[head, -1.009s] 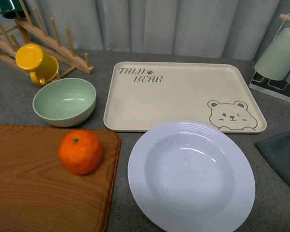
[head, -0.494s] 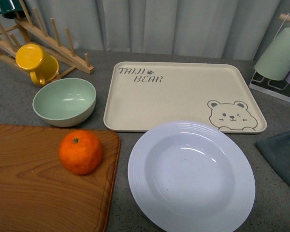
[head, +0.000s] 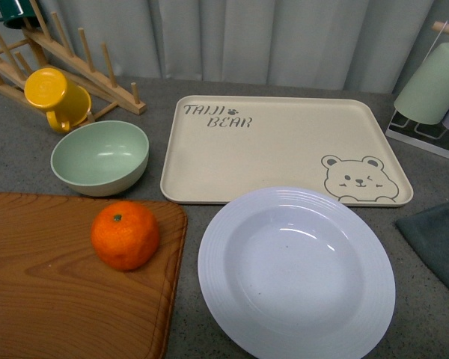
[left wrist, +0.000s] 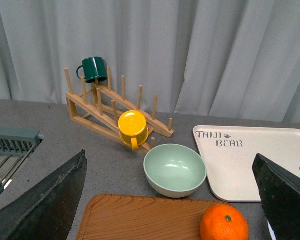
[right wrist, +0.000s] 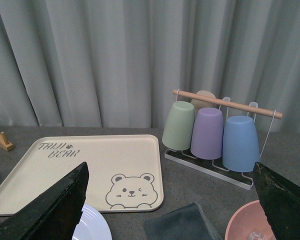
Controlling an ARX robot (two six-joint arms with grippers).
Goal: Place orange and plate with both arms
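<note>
**A:** Left of the bear tray (head: pixel 277 146), towards the robot, what sits on the wooden board (head: pixel 45 292)?

**B:** The orange (head: pixel 125 235), stem spot up, near the board's corner closest to the tray. Nothing grips it.

**A:** And the plate (head: pixel 217 277)?

**B:** On the grey table just in front of the tray. Its far rim reaches the tray's near edge, below the bear drawing. It is apart from the orange.

**A:** How do the grippers stand?

**B:** The left gripper (left wrist: pixel 169 155) has its two dark fingers (left wrist: pixel 45 205) spread wide, with nothing held. Its camera looks over the orange and the green bowl (head: pixel 99 157), which sits just left of the tray. The right gripper (right wrist: pixel 170 165) is the same, fingers (right wrist: pixel 285 205) far apart and clasping nothing. Its camera faces the tray and the cup stand (right wrist: pixel 217 130) to the tray's right.
</note>
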